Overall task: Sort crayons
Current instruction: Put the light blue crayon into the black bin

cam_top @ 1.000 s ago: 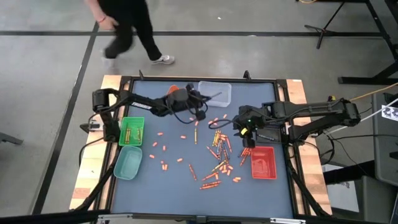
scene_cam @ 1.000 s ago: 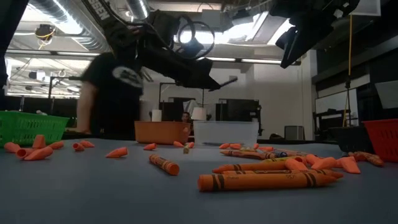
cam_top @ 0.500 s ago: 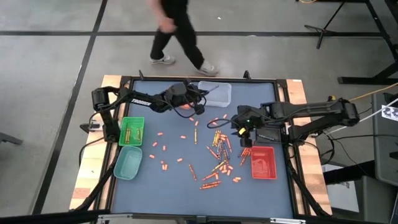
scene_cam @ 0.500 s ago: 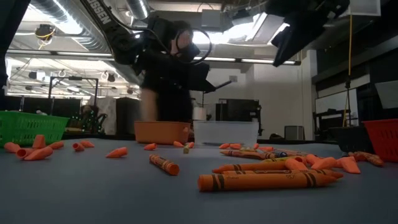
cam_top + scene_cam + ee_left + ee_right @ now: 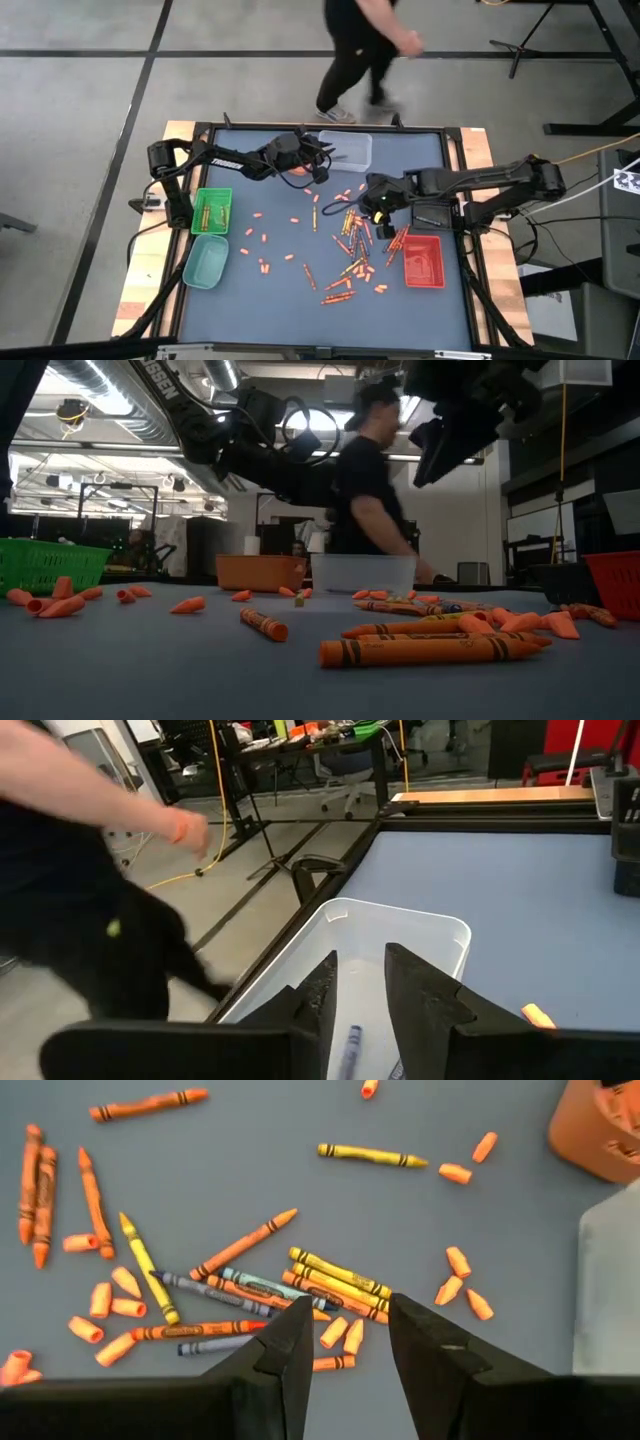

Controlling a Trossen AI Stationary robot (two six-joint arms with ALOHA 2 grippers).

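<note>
- The right end effector hangs over the main cluster of crayons on the desk, its two fingers parted by a narrow gap with nothing between them.
- Beneath it, in its wrist view, orange, yellow and blue-grey crayons lie crossed together, ringed by short orange stubs.
- The left end effector sits at the clear tray near the desk's far edge, fingers slightly apart and empty; a blue-grey crayon lies inside that tray.
- An orange tray stands just beside the clear tray.
- A red tray sits just beside the main cluster, on the right arm's side.
- A green basket and a teal tray stand well apart from the cluster, on the left arm's side.
- A person walks across the floor beyond the far edge of the desk.
</note>
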